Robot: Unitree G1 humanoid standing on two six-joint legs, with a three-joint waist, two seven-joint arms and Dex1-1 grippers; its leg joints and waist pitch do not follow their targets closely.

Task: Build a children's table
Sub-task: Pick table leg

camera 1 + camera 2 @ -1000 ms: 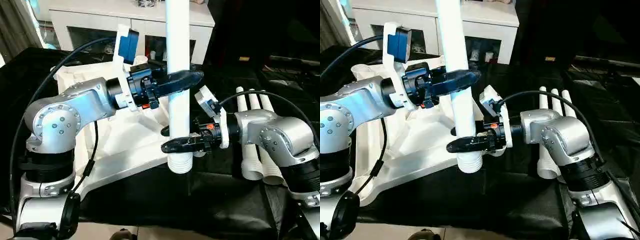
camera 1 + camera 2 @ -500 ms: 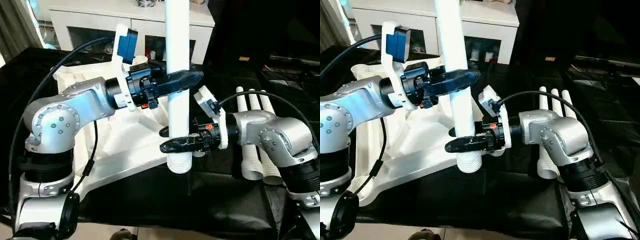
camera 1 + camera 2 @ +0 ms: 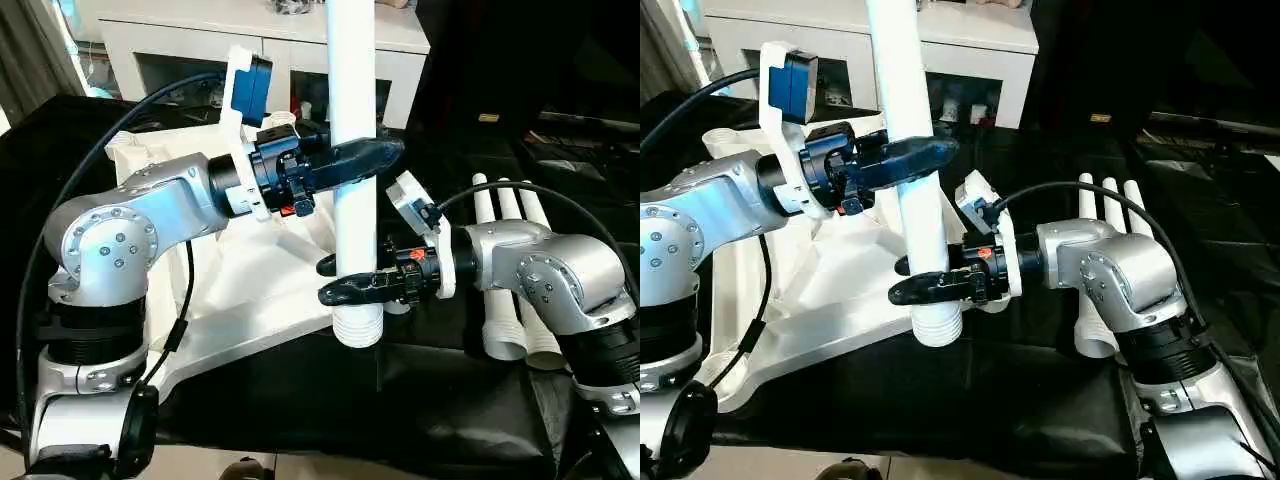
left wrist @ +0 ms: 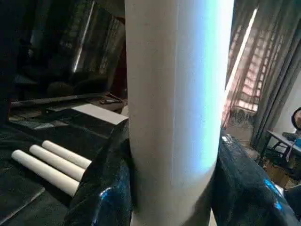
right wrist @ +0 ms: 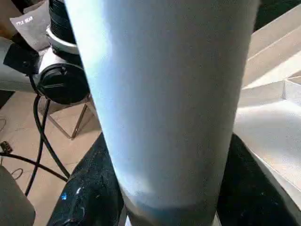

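Observation:
I hold one white table leg [image 3: 355, 100] upright over the front edge of the white table top [image 3: 250, 290], which lies ribbed side up on the black cloth. My left gripper [image 3: 385, 150] is shut on the leg's upper part, its black fingers [image 4: 101, 188] pressed against both sides of the leg [image 4: 174, 94]. Lower down, just above the ribbed end [image 3: 358, 328], my right gripper [image 3: 328, 280] is shut around the same leg [image 5: 164, 94], one finger on each side. The leg's end hangs a little above the cloth.
Three more white legs [image 3: 505, 300] lie side by side on the black-draped work table [image 3: 400, 400] at my right, behind the right forearm. A white cabinet [image 3: 200, 40] stands at the back. The table's front edge runs near the bottom of the picture.
The right gripper's fingers have drawn in tighter on the leg's lower part. The leg and both grippers have stayed in nearly the same place.

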